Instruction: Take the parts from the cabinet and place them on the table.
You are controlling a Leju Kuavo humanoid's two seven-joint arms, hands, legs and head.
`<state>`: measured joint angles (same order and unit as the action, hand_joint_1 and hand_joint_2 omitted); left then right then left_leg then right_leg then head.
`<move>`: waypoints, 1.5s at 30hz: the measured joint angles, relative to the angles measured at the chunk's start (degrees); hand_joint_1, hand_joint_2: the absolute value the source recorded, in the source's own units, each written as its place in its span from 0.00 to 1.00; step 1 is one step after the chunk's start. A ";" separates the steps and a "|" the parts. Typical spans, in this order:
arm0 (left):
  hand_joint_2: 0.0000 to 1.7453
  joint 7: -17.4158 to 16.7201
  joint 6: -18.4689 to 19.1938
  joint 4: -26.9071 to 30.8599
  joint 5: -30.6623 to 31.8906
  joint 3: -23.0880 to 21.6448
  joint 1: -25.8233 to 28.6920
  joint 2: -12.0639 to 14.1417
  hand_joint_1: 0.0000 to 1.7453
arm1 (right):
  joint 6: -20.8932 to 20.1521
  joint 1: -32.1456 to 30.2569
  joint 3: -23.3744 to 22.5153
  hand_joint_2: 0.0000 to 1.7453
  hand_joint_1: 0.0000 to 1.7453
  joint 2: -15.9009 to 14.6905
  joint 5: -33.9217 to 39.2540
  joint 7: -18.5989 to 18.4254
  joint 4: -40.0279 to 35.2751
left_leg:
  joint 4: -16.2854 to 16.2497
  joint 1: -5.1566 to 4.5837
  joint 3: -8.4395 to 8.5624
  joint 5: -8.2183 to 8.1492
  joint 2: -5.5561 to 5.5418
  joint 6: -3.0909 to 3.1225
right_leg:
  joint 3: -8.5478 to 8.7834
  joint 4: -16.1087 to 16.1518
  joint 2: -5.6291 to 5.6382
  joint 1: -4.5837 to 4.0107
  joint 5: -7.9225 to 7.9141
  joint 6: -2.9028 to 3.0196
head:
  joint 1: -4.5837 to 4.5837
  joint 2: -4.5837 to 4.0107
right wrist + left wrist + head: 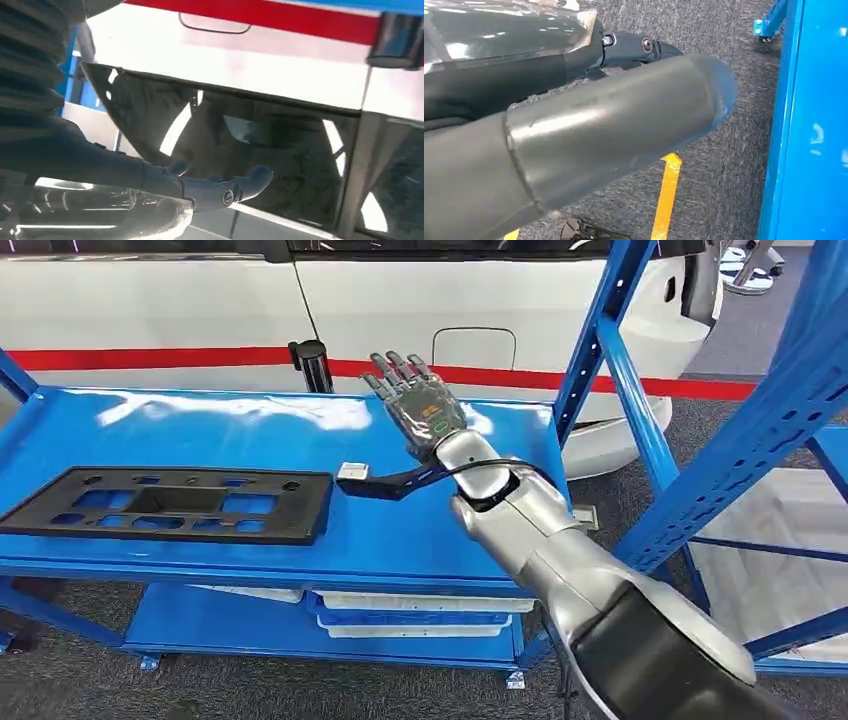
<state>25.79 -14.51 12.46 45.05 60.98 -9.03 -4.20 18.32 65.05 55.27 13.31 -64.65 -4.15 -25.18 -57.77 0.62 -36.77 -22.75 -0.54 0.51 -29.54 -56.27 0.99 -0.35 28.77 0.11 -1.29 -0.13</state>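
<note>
Parts I can count come to one: a flat black frame panel (170, 505) lying on the blue counter (420, 530), toward its left end. Whether it counts as delivered I can only judge; it looks set down. My right hand (420, 405) hovers above the counter's right end, fingers spread, holding nothing. My left hand (574, 145) hangs by the counter, and I cannot tell how its fingers lie. Two white trays (420, 615) sit on the lower shelf.
</note>
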 joint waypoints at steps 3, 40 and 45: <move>0.00 0.26 0.00 0.00 -0.13 0.13 0.34 0.00 0.00 | 0.02 0.51 -1.33 1.00 0.00 -1.09 -0.37 0.11 0.09 | 0.00 0.00 0.00 0.00 0.00 0.00 | 0.00 0.00 0.00 0.00 0.00 0.00 | 0.00 0.00; 1.00 1.33 -0.50 0.00 -1.75 1.68 1.69 0.37 0.00 | -1.84 0.83 -15.82 1.00 0.00 -7.56 0.63 9.61 -3.17 | 0.00 -0.01 0.00 0.00 0.00 0.00 | 0.03 0.00 -0.02 0.00 0.00 -0.01 | 0.00 0.00; 1.00 1.55 -0.65 0.00 -2.03 2.10 2.16 0.39 0.00 | -2.36 -0.42 -16.61 1.00 0.00 -8.19 0.90 11.41 -5.68 | 0.00 0.00 0.00 0.00 0.00 0.00 | 0.02 0.00 -0.02 -0.01 0.00 -0.01 | -0.02 0.00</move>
<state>27.34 -15.17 12.46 43.01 63.08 -6.87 -3.80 15.96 64.63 38.66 5.12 -63.76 7.26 -30.86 -57.77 0.62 -36.77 -22.75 -0.54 0.52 -29.52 -56.27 0.96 -0.36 28.77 0.11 -1.31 -0.13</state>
